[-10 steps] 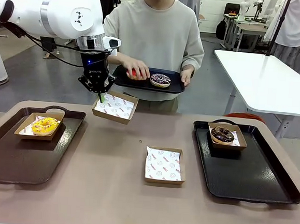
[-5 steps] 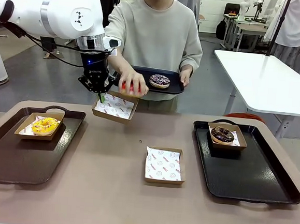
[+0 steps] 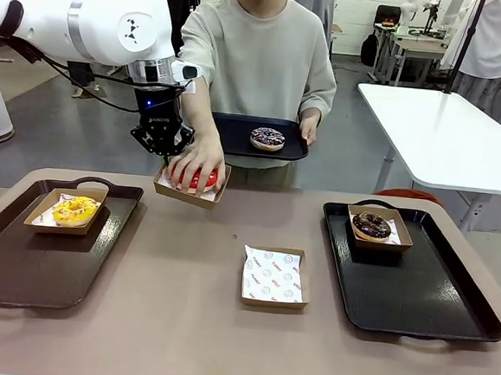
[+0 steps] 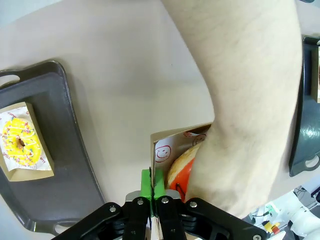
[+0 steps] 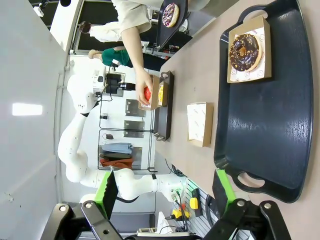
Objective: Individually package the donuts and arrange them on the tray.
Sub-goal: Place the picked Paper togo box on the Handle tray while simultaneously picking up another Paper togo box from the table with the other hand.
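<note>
Front view: left end effector (image 3: pixel 168 153) is clamping tight on the box (image 3: pixel 185 195) rim; a hand (image 3: pixel 199 156) is holding the red donut (image 3: pixel 202 181) flat inside. Right end effector (image 5: pixel 167 190) is gaping wide, empty.

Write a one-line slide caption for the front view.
The left gripper's fingers pinch a cardboard box by its rim while a person's hand places the red donut into it.

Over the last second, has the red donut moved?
Yes. The red donut moved down and left, from the person's handheld tray into the box, nearer the table's left tray.
</note>
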You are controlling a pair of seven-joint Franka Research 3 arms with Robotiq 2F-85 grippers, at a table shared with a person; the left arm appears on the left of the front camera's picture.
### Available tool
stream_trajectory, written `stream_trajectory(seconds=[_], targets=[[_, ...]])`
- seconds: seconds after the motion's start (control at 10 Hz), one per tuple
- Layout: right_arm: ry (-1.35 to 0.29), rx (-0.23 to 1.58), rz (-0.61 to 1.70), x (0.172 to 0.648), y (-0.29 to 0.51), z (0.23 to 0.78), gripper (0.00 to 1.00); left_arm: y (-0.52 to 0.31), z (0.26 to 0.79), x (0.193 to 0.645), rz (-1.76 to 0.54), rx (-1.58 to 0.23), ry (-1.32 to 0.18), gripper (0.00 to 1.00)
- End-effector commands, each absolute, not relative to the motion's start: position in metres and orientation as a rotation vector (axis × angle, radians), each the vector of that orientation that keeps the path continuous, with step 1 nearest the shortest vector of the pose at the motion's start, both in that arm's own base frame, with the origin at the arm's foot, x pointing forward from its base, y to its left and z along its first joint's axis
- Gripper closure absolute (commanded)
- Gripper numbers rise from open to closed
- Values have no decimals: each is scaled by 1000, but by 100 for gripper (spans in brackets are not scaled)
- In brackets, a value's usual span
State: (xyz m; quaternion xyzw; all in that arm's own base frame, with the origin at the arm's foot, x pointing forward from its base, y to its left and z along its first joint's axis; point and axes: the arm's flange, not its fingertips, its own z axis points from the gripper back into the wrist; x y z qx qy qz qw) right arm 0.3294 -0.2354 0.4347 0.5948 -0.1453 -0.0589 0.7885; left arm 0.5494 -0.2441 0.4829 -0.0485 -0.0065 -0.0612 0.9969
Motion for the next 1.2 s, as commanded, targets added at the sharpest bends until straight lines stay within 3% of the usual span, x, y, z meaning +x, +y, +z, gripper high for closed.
stream_trajectory(seconds=[0.0,1.1], targets=[[-315,1275,-141,327,-232,435,0,-242,484,546,-119,-99,-22,100],[-315,1275,-141,327,-232,435,0,-242,484,546,-119,-99,-22,100]])
